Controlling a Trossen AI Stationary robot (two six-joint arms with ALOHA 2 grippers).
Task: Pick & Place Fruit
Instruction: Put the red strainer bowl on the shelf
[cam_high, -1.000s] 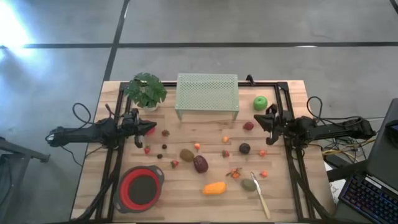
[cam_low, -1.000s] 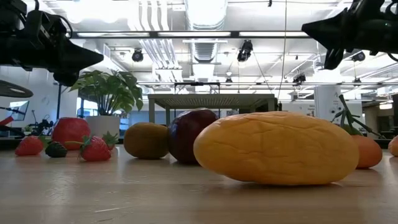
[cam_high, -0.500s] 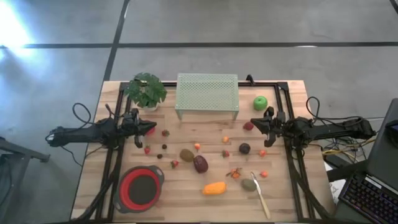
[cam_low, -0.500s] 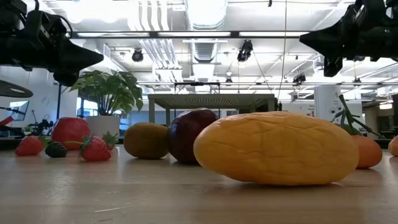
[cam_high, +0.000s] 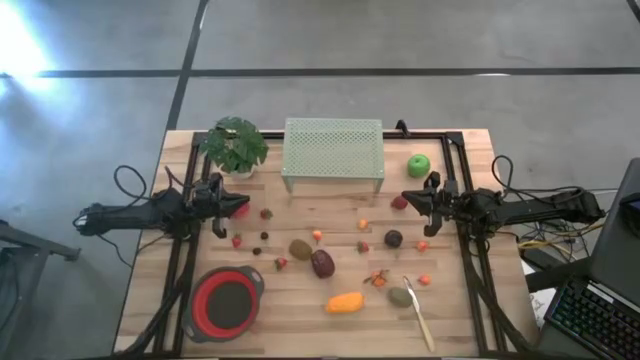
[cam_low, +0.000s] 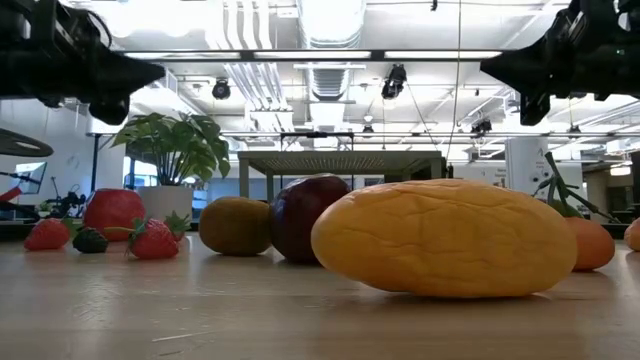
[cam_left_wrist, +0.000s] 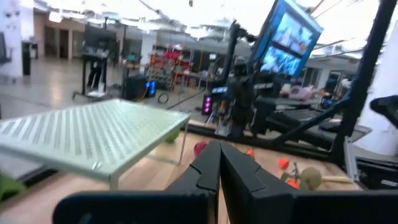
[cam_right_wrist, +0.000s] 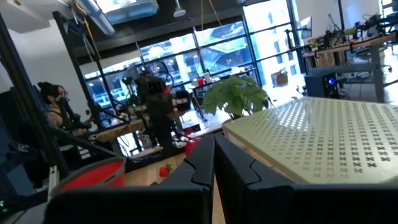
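spanning a wooden table (cam_high: 300, 300), scattered fruit (cam_high: 322, 263), both claws closed empty, ceiling pipes (cam_low: 240, 40)

Open workshop under an exposed ceiling

A grey concrete floor (cam_high: 330, 100) crossed by dark seams surrounds the wooden table (cam_high: 470, 150). Overhead run white ducts (cam_low: 240, 40) and strip lights (bright glare near one corner); large windows (cam_right_wrist: 205, 50) stand behind, a wall screen (cam_left_wrist: 289, 37) glows blue, and a keyboard (cam_high: 590, 320) sits alongside.
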